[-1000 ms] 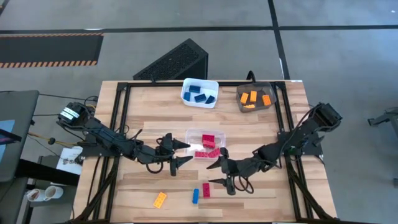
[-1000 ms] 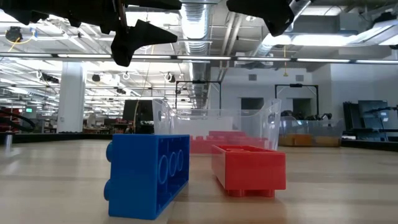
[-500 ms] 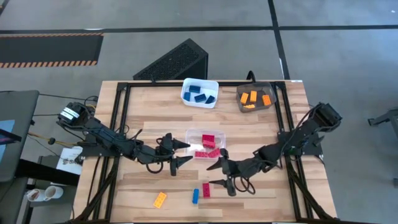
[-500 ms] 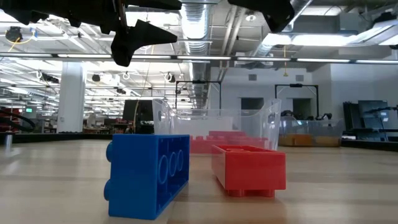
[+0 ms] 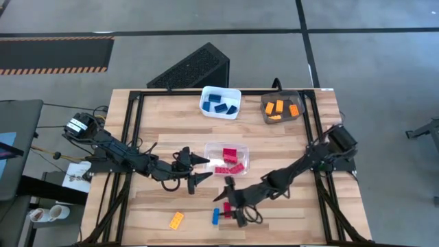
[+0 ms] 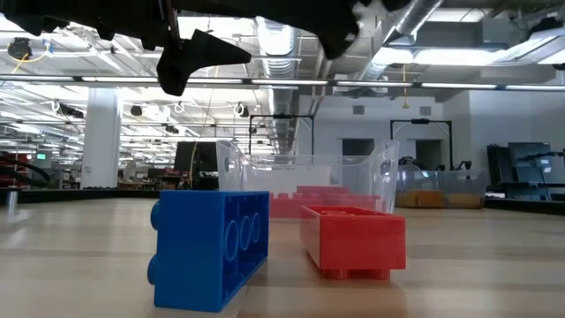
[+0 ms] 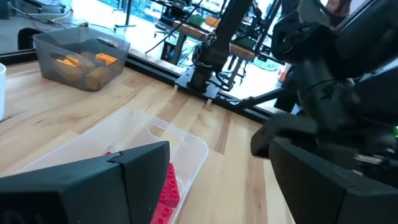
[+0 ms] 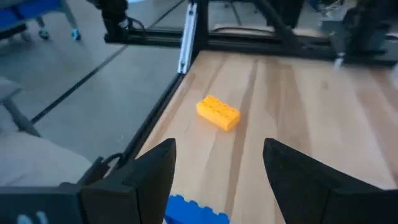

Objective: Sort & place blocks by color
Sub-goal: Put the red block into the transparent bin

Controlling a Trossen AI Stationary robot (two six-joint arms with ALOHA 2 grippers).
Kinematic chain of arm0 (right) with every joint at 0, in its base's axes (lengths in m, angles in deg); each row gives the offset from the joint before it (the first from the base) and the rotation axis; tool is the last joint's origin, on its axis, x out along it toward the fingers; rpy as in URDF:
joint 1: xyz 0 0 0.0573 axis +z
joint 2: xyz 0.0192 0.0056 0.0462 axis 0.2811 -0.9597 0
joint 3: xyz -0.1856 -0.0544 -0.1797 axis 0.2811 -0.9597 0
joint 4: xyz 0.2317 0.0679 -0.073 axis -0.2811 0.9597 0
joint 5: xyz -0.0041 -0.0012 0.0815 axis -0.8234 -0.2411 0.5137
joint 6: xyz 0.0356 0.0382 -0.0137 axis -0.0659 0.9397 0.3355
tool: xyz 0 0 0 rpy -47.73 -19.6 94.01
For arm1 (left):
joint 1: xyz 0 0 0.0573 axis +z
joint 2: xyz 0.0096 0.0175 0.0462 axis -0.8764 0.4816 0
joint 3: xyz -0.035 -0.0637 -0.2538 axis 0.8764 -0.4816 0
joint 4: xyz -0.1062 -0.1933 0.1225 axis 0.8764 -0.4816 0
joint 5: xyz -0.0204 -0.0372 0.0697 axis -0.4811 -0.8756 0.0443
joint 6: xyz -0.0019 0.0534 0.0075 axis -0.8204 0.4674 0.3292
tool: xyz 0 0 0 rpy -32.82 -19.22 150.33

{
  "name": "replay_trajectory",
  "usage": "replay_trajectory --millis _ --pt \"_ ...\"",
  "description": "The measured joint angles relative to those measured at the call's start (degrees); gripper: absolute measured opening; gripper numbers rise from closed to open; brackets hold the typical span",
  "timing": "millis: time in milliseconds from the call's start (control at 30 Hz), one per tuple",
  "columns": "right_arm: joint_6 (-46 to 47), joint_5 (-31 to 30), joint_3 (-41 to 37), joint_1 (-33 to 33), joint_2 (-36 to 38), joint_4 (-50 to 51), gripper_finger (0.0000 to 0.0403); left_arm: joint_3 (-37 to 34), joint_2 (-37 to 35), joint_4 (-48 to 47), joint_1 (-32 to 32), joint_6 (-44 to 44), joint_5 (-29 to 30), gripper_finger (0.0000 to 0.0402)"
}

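Three loose blocks lie near the table's near edge: an orange one (image 5: 176, 219) (image 8: 218, 112), a blue one (image 5: 215, 215) (image 6: 212, 250) and a red one (image 5: 227, 208) (image 6: 353, 240). My right gripper (image 5: 221, 200) (image 8: 214, 180) is open, above the blue and red blocks and pointing toward the orange one. The blue block (image 8: 194, 212) shows low between its fingers. My left gripper (image 5: 205, 169) (image 7: 217, 180) is open and hangs in the air just left of the clear bin (image 5: 227, 158), which holds red blocks.
A white bin (image 5: 220, 101) with blue blocks and a grey bin (image 5: 280, 108) with orange blocks stand at the far edge. The clear bin (image 6: 309, 181) stands mid-table behind the loose blocks. Bare wood lies left and right of the loose blocks. A black frame borders the table.
My right gripper has moved toward the table's left and near edge, from beside the clear bin to above the blue and red blocks, and has stayed open. The blocks have not moved.
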Motion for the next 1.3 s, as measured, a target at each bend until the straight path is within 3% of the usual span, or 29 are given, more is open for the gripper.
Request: replay_trajectory --millis 267,700,1300 --pt "0.0 1.2 7.5 0.3 -2.7 15.8 0.0265 0.0 0.0 -0.2 0.0 0.1 -0.5 0.0263" --pt "-0.3 0.7 7.5 0.4 -2.7 21.7 0.0265 0.0 0.0 0.1 0.0 0.1 -0.4 0.0263" --pt "-5.9 4.9 7.5 2.4 -5.7 25.4 0.0265 0.0 0.0 0.3 0.0 -0.2 -0.3 0.0263"
